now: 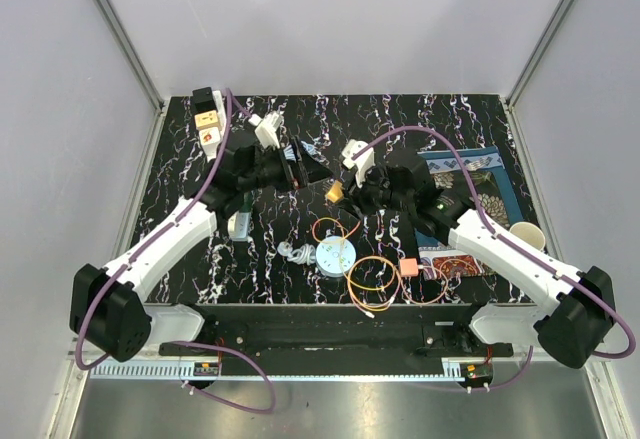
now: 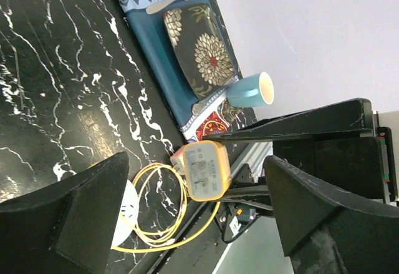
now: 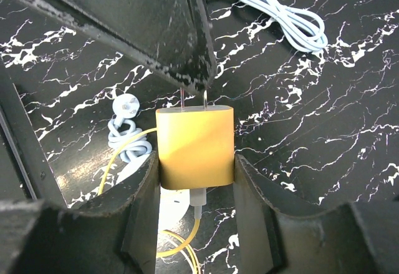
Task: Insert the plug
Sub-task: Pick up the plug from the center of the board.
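Where the plug sits: the yellow plug [image 3: 195,155] is off the counter [image 1: 400,129], clamped by its flat sides between the fingers of the right tool [image 3: 195,169], in the air over mid-counter between the two arms.
Right grip: closed partway on the plug, one pad pressed to each side.
Left grip: the left tool [image 2: 196,161] has its fingers spread wide with nothing between them. It faces the plug's pronged face from close by.
Prongs: two metal blades point away from the right wrist and reach the edge of one finger of the left tool. Whether they touch it cannot be told.
Cable: a yellow cable [image 3: 177,243] leaves the plug's rear end and lies in loops on the counter.
Cords: a pale blue cord [image 3: 128,138] is coiled on the counter below the plug. A white cord [image 3: 287,18] lies bundled well apart.
Right edge: a cup [image 2: 252,91] stands beside a dark flowered plate [image 2: 202,52] on a blue mat [image 2: 156,49].
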Controlling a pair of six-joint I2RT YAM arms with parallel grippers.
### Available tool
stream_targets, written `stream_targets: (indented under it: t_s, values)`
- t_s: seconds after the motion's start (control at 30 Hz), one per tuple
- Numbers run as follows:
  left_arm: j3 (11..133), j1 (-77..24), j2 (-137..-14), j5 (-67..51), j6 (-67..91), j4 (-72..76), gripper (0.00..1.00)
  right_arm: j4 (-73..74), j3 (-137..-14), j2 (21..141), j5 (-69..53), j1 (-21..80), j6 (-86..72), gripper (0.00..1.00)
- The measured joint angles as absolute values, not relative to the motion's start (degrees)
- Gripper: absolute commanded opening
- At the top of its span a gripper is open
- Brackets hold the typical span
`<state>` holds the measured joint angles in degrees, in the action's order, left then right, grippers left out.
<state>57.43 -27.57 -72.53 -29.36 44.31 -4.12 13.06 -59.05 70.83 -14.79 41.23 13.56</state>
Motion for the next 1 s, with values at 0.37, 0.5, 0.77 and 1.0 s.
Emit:
stream_targets:
  t_s: [0.37,0.5,0.77,1.0]
  values:
    - [57.4,-30.0,-74.1,-32.5,48.6,-3.2,0.63,13.1,-59.0,70.8,-16.2,41.4,13.7,0.24]
    - [57.4,-30.0,-74.6,-33.3,49.6,-3.2,0.61,12.7,-59.0,70.8,-16.2,41.4,13.8,0.24]
    - [56.7,-30.1,-74.9,-34.7,50.7,-3.1,0.51,11.6,-58.9,70.8,-16.2,41.4,13.8,0.24]
    - [56.5,-30.0,-75.1,-35.0,51.7,-3.1,0.07,10.2,-58.2,70.7,-16.0,41.4,13.8,0.3]
